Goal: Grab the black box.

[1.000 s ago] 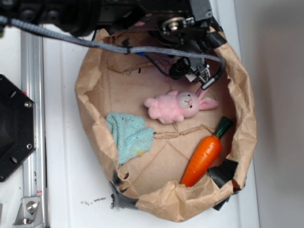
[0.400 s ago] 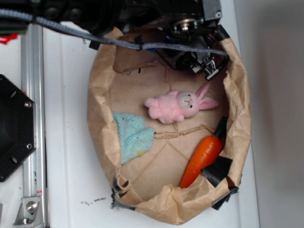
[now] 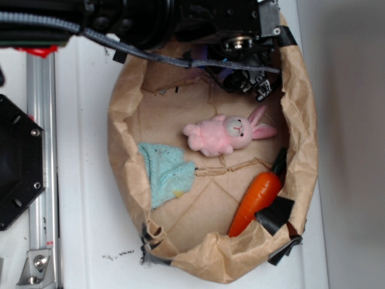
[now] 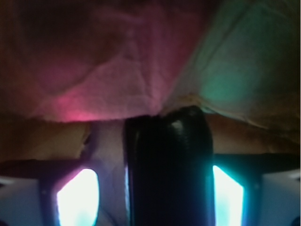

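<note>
Wrist view shows the black box [image 4: 167,165] in the lower centre of the frame, standing between the two glowing fingers [image 4: 77,197], which are not yet closed on its sides. Paper bag [image 3: 126,120] wall crowds close above it, so a lift could snag the crumpled paper and twist the glossy block loose. In the exterior view the arm hides the box entirely.
</note>
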You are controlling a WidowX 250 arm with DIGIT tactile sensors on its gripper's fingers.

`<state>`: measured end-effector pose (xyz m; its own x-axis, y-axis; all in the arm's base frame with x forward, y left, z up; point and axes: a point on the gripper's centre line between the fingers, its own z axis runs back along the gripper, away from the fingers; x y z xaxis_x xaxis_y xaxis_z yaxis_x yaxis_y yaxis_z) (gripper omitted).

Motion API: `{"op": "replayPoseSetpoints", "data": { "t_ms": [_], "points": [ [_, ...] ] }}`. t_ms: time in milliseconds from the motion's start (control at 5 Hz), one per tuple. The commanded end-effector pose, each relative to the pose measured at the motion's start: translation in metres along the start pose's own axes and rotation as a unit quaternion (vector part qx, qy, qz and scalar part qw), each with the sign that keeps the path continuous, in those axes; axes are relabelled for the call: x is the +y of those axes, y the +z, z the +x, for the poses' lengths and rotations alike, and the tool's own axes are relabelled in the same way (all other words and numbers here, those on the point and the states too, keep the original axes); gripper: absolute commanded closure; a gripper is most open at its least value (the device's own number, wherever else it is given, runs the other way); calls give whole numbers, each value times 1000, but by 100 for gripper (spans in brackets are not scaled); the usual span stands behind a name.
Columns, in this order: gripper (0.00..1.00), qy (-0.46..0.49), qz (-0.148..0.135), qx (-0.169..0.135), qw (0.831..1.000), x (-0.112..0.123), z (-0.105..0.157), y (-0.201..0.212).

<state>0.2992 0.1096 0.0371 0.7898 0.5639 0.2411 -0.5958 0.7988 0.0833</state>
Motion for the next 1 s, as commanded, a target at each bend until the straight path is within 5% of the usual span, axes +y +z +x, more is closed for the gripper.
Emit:
{"op": "replayPoseSetpoints", "data": {
  "t_ms": [0, 400, 600, 800],
  "points": [
    [100, 10, -13, -36, 999, 3, 12, 21],
    [100, 12, -15, -42, 999, 4, 12, 25],
    [100, -14, -34, -19, 999, 1, 6, 37],
    [100, -123, -99, 0, 988, -24, -24, 83]
  ]
}}
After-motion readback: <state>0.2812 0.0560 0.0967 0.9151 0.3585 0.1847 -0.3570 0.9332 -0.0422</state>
